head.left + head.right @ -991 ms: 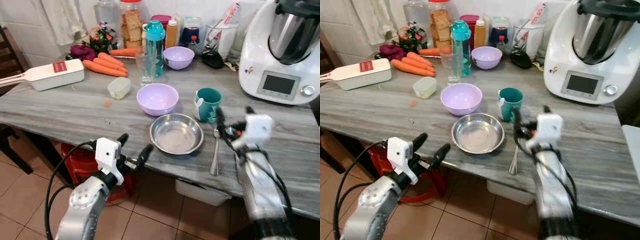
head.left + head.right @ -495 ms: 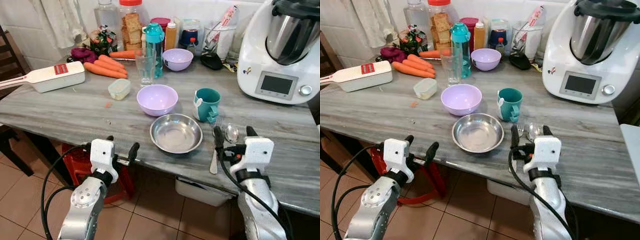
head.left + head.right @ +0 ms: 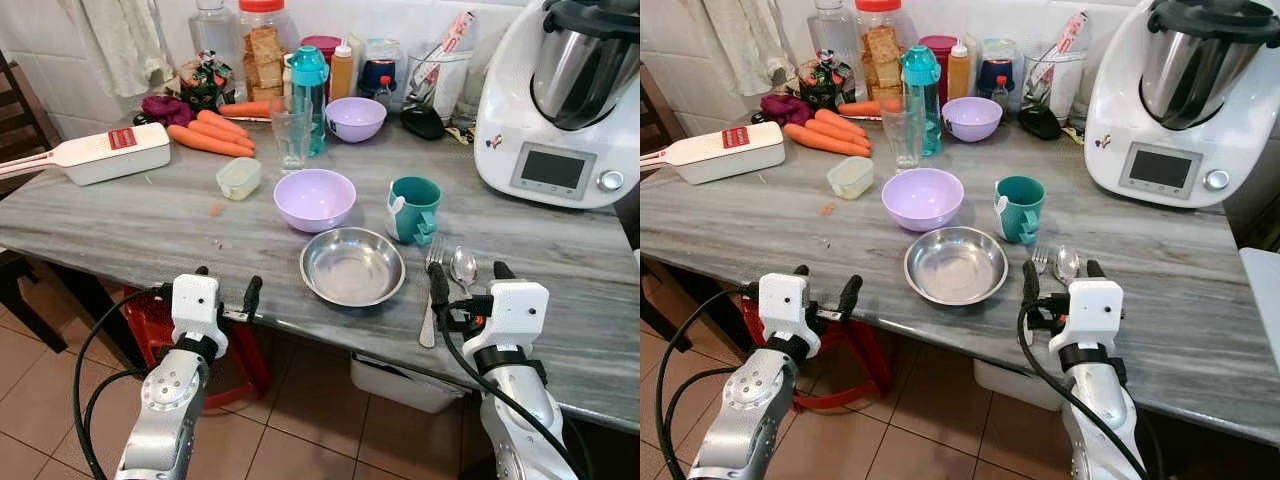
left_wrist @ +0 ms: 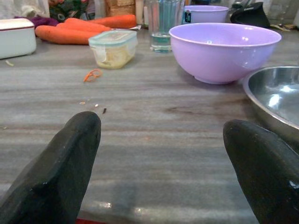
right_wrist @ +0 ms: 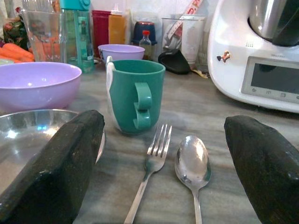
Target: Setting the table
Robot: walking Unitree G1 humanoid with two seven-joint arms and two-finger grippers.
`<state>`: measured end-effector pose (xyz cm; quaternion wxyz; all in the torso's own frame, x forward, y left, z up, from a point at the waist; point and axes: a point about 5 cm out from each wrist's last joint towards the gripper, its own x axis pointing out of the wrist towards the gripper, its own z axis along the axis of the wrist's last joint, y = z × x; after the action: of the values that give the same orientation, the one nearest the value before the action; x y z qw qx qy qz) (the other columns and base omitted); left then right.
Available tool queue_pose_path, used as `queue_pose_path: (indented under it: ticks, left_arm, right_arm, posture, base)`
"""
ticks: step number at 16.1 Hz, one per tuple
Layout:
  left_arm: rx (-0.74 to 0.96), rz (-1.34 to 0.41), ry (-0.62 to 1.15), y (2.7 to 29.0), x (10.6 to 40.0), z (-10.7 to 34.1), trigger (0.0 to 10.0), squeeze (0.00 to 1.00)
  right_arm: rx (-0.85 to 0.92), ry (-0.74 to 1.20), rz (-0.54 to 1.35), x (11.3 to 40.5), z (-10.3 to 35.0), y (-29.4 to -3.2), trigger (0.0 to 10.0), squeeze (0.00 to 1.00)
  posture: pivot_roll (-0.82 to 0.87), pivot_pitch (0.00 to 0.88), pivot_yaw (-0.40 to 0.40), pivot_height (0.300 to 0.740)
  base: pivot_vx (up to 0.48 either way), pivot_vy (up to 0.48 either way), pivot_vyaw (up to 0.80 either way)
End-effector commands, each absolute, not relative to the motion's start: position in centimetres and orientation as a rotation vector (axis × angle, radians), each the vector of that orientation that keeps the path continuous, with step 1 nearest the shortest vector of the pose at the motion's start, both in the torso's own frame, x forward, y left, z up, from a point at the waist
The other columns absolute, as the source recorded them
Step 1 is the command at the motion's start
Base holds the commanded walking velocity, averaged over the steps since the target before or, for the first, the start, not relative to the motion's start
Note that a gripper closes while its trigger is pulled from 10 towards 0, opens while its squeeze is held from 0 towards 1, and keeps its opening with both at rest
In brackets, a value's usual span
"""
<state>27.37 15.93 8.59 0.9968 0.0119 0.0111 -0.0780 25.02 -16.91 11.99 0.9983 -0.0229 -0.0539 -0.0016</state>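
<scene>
Both grippers wait open at the bench (image 3: 120,225) edge.
Right gripper (image 5: 163,163) faces fork (image 5: 152,161) and spoon (image 5: 193,163); left gripper (image 4: 161,154) faces bare table.

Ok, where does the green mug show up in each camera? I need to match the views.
Left eye view: green mug, right of centre, behind the steel bowl.
Right eye view: just right of centre, again behind the steel bowl.
Left wrist view: not in it.
Right wrist view: centre-left, handle toward the camera.
Shared landmark: the fork lying right in front of the mug.
</scene>
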Motion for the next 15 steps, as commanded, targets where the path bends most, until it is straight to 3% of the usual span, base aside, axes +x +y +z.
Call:
queue_pose_path:
  ticks: [1, 9, 15]
  left_arm:
    - [0.031, -0.153, 0.012, 15.9, 27.6, 8.8, 10.0, 0.0]
    - [0.047, -0.149, 0.006, 15.9, 27.6, 8.7, 10.0, 0.0]
    - [0.073, -0.127, -0.002, 16.4, 27.6, 8.8, 10.0, 0.0]
  right_arm:
    - [-0.056, -0.132, 0.008, 25.1, 12.8, -16.6, 10.0, 0.0]
    - [-0.08, -0.126, 0.039, 25.0, 12.8, -15.9, 10.0, 0.0]
    - [-0.098, -0.126, 0.074, 25.1, 12.6, -15.2, 10.0, 0.0]
  posture:
    - [-0.01, 0.0, 0.019, 0.74]
    - [-0.01, 0.0, 0.024, 0.74]
    - [0.0, 0.0, 0.029, 0.74]
  base:
    - [0.0, 0.0, 0.0]
    - [0.0, 0.0, 0.0]
    - [0.0, 0.0, 0.8]
